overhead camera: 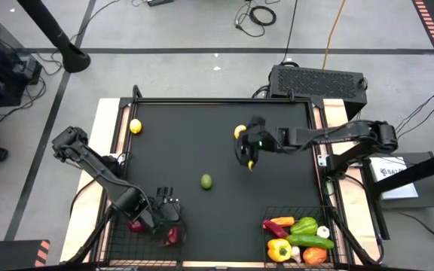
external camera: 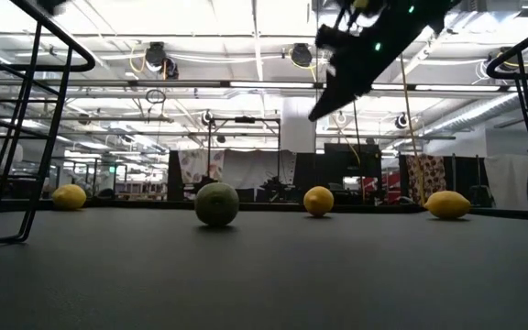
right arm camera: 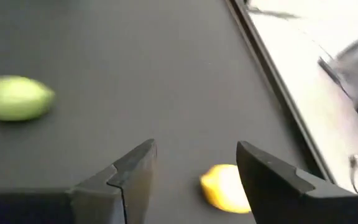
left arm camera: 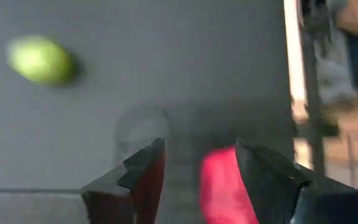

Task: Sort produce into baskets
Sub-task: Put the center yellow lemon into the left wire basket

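My left gripper [overhead camera: 167, 209] hangs open over the left basket [overhead camera: 110, 239] at the table's near left corner. Two red pieces [overhead camera: 173, 235] [overhead camera: 134, 226] lie in that basket, and one of them [left arm camera: 225, 186] shows blurred below the left fingertips. My right gripper [overhead camera: 248, 153] hangs open above the table's middle right, well clear of the surface [external camera: 337, 82]. One lemon [overhead camera: 251, 164] [right arm camera: 225, 186] lies on the table under its fingertips, another [overhead camera: 239, 132] farther right under the arm. A lime [overhead camera: 206, 181] rests mid-table, and a third lemon [overhead camera: 136, 126] lies far left.
The right basket [overhead camera: 300, 210] at the near right corner holds a yellow pepper, green pepper, cucumber, chili, garlic and other produce. A black grilled box [overhead camera: 319, 79] stands behind the table's far right. Raised rails edge the black table; open mat lies around the lime.
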`<state>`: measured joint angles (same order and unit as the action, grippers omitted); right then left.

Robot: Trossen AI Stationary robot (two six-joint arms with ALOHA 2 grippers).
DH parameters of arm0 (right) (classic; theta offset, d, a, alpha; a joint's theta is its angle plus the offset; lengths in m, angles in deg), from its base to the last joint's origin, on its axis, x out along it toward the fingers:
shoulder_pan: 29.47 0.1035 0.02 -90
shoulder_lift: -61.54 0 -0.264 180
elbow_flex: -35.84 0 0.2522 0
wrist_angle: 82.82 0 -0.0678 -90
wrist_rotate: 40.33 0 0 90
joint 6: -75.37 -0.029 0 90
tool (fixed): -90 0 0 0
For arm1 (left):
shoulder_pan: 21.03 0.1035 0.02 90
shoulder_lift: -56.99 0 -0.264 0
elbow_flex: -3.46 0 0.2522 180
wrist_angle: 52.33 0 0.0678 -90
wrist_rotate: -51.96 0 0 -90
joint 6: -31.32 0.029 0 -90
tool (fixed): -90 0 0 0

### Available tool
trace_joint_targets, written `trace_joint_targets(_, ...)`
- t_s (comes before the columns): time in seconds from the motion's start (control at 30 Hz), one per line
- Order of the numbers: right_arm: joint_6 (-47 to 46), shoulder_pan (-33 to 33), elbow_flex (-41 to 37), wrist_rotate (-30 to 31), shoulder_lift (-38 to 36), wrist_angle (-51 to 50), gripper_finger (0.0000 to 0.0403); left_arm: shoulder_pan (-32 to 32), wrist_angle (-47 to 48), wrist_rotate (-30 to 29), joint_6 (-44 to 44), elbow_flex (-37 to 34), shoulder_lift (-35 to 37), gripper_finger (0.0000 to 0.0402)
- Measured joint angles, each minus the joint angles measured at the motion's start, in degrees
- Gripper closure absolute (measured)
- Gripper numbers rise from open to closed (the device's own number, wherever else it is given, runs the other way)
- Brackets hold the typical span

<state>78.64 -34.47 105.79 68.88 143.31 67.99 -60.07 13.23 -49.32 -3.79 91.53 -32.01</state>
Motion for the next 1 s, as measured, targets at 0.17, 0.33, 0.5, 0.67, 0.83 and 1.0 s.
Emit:
trace_joint_targets(0.17,5.0,-9.3,0.1,-6.1,1.8,-1.3,0.0166,0.0,0.7,-19.1,6.4,3.4,0.0,0.0199)
trace_joint_targets(0.33,11.3,-14.5,3.1,-11.3,5.7,-6.6,0.0108,0.4,2.0,-43.5,11.5,3.3,0.0,0.0199)
trace_joint_targets(0.5,11.7,-16.4,8.9,-10.2,12.6,-10.4,0.0079,2.6,1.9,-52.8,14.8,3.2,0.0,0.0199)
trace_joint_targets(0.67,16.8,-16.9,13.8,-10.6,19.3,-15.4,0.0078,4.0,1.9,-49.3,14.5,3.2,-0.1,0.0199)
trace_joint_targets(0.83,22.4,-15.7,18.9,-12.0,23.6,-25.7,0.0078,4.2,1.9,-47.5,14.1,3.2,-0.1,0.0199)
trace_joint_targets(1.0,27.2,-15.7,20.5,-9.1,25.1,-27.0,0.0078,4.1,1.9,-47.5,14.5,3.2,-0.1,0.0199)
